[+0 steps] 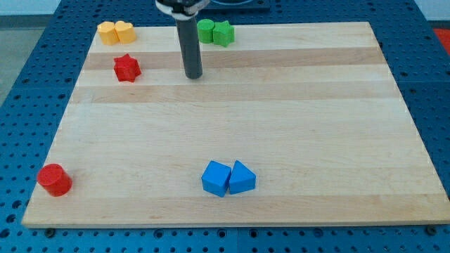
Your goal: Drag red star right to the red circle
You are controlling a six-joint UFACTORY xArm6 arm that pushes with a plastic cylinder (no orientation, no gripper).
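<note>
The red star (pixel 127 68) lies near the view's top left of the wooden board. The red circle (pixel 54 180), a short cylinder, stands at the view's bottom left corner. My tip (pixel 193 75) rests on the board to the right of the red star, with a clear gap between them. It touches no block. The rod rises straight up from the tip and out of the top of the view.
Two yellow blocks (pixel 115 32) sit together at the view's top left edge. Two green blocks (pixel 215 31) sit together at the top, just right of the rod. A blue cube (pixel 216 178) and a blue triangle (pixel 242 178) touch near the bottom centre.
</note>
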